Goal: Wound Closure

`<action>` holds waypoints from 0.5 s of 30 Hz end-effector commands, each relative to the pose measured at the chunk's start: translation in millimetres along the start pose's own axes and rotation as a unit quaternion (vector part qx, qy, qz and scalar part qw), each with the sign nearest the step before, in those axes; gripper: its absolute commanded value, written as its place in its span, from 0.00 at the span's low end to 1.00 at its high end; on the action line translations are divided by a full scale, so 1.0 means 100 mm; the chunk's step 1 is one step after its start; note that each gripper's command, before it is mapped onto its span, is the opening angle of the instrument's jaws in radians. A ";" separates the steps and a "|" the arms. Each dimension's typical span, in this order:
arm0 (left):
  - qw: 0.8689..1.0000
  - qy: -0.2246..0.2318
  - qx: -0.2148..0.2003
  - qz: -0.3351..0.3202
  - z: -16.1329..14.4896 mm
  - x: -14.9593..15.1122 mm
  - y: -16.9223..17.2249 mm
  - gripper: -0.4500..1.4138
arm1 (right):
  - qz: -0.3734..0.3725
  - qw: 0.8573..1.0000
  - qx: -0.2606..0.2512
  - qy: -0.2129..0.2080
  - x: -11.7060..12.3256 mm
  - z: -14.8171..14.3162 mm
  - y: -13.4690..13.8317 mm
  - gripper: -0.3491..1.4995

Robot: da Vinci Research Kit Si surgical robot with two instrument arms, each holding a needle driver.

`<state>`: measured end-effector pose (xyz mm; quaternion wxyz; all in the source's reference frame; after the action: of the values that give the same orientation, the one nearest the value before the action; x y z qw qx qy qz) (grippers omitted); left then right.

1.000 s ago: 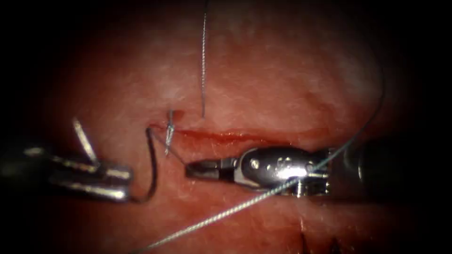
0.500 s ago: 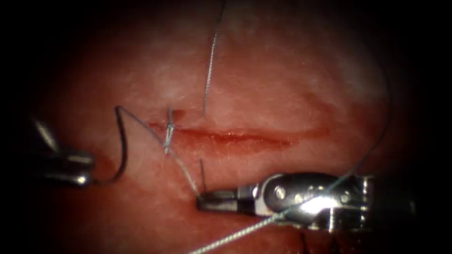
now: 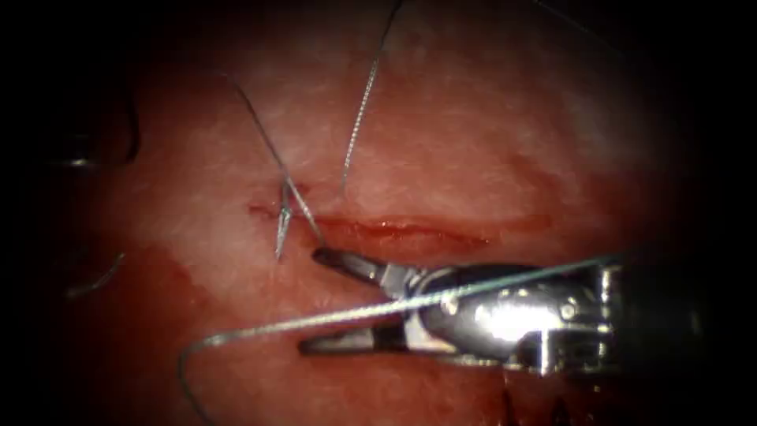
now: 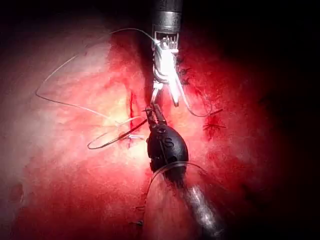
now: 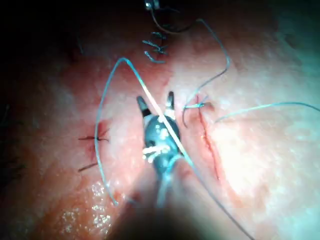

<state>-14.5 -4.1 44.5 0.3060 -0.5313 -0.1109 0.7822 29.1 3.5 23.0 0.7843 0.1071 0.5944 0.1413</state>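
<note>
Thread [image 3: 303, 214] runs just beyond our right pincer's [image 3: 311, 300] open, empty jaws; left pincer's state we cannot tell.

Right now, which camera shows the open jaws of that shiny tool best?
The endoscope view: the right tool spreads its jaws wide, holding nothing, just below the cut. The right wrist view shows them apart from behind; the left wrist view shows them foreshortened.

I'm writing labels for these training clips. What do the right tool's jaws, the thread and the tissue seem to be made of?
The right tool, jaws open and holding nothing: polished metal, judging by the bright glints on its wrist. The thread: a fine grey strand, faintly twisted in look; whether braided or single I cannot tell. The tissue: soft pale-pink pork, moist and glistening along the cut.
</note>
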 end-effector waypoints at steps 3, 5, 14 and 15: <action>1.000 0.000 0.015 -0.004 -0.007 -0.018 -0.008 0.00 | -0.003 1.000 -0.013 -0.016 -0.033 0.011 0.004 0.89; 1.000 0.000 0.025 -0.005 -0.010 -0.022 -0.014 0.00 | -0.006 0.999 -0.026 -0.029 -0.046 0.013 0.010 0.87; 1.000 0.000 0.026 -0.009 -0.005 -0.023 -0.011 0.00 | -0.007 0.998 -0.045 -0.049 -0.084 0.042 0.023 0.78; 1.000 0.000 0.026 -0.010 -0.004 -0.023 -0.009 0.00 | -0.002 0.998 -0.042 -0.052 -0.087 0.046 0.022 0.75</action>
<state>-12.9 -3.6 46.0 0.3268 -0.5229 -0.0934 0.7817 30.4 3.6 32.6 0.8196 0.0797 0.5456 0.1556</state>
